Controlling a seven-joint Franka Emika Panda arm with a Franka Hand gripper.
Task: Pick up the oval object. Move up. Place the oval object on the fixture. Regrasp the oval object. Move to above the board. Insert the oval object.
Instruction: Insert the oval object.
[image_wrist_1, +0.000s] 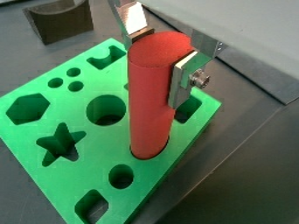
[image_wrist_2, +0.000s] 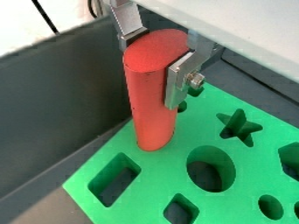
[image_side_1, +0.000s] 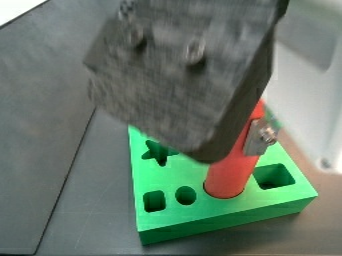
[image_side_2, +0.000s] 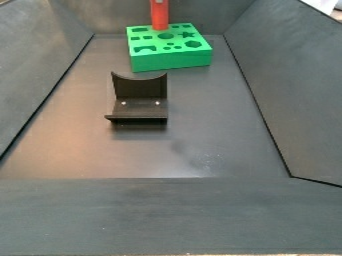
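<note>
The oval object (image_wrist_1: 149, 105) is a smooth red-orange peg standing upright, and my gripper (image_wrist_1: 160, 52) is shut on its upper part, one silver finger on each side. Both wrist views show its lower end meeting the top of the green board (image_wrist_1: 35, 144) near one edge; the peg hides whatever hole lies under it. The same grip appears in the other wrist view, with the gripper (image_wrist_2: 156, 54) on the oval object (image_wrist_2: 149, 96) over the board (image_wrist_2: 152, 188). In a side view the fixture (image_side_2: 136, 100) stands empty on the floor, well in front of the board (image_side_2: 167, 50).
The board's star (image_wrist_1: 59, 143), hexagon (image_wrist_1: 26, 108) and round (image_wrist_1: 107, 108) holes are open beside the peg. Dark sloping bin walls (image_side_2: 40, 90) surround the floor. The large grey gripper body (image_side_1: 187, 70) hides much of the board (image_side_1: 287, 195) in a side view.
</note>
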